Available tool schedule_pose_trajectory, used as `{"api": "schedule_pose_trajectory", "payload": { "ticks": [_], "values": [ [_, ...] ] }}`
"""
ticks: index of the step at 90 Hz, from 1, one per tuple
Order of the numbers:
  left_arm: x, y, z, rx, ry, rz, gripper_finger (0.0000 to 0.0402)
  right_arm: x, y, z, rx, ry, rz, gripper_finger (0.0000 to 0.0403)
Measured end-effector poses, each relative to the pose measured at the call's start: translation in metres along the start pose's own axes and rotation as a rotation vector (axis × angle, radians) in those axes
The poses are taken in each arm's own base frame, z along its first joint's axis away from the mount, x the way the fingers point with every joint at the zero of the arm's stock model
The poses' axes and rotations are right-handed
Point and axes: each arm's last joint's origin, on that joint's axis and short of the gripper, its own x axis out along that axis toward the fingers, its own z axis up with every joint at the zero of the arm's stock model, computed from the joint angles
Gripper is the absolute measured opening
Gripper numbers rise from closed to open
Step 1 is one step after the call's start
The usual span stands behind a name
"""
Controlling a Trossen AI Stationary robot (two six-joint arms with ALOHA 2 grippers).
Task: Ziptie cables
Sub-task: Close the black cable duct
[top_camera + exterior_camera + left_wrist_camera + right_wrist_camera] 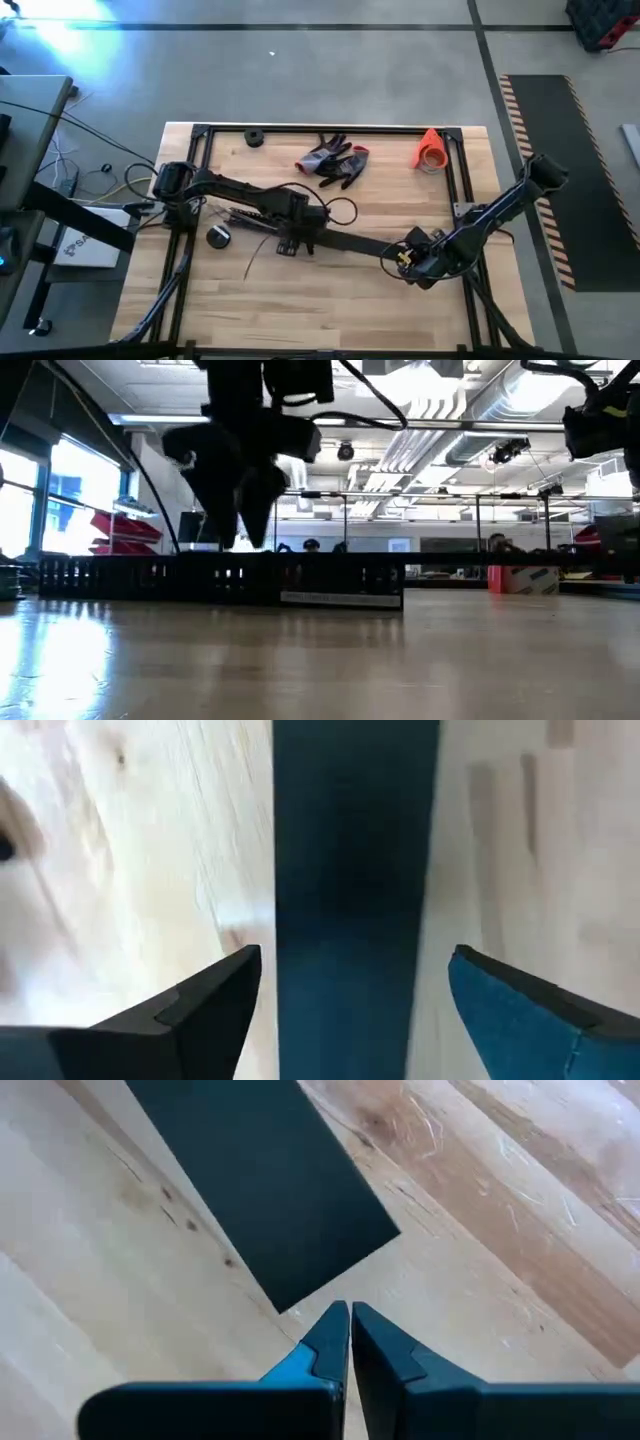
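L gripper (350, 990) spread wide over black strip (355, 870), frame center; lower straight, then pinch. R gripper (350, 1330) clenched, empty, at strip end.

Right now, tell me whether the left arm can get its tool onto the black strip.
Probably yes. The left tool is open and straddles the black strip, which runs between its fingers with bare table on both sides. The right tool is shut at the strip's end.

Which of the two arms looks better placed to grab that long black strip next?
Probably the left. The left gripper is open with its fingers on either side of the black strip. The right gripper is shut, just off the strip's end, so it would have to open first.
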Motion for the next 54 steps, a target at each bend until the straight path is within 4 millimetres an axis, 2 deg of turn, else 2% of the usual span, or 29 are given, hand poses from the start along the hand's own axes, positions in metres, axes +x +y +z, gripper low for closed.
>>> {"api": "schedule_pose_trajectory", "payload": {
  "ticks": [14,28,40,54],
  "values": [
    [-0.001,-0.007,-0.022,0.066,0.229,0.007,0.0303,0.000,0.000,-0.002,-0.009,-0.004,0.002,0.0000],
    [0.018,-0.003,-0.038,0.088,0.328,0.030,0.0303,0.000,0.001,-0.001,-0.008,-0.017,0.006,0.0000],
    [0.038,0.003,-0.045,0.077,0.322,0.053,0.0303,-0.001,0.001,-0.003,-0.013,-0.016,0.012,0.0000],
    [0.048,0.003,-0.045,0.096,0.279,0.088,0.0302,-0.001,-0.002,-0.006,-0.023,0.031,-0.012,0.0000]
  ]
}}
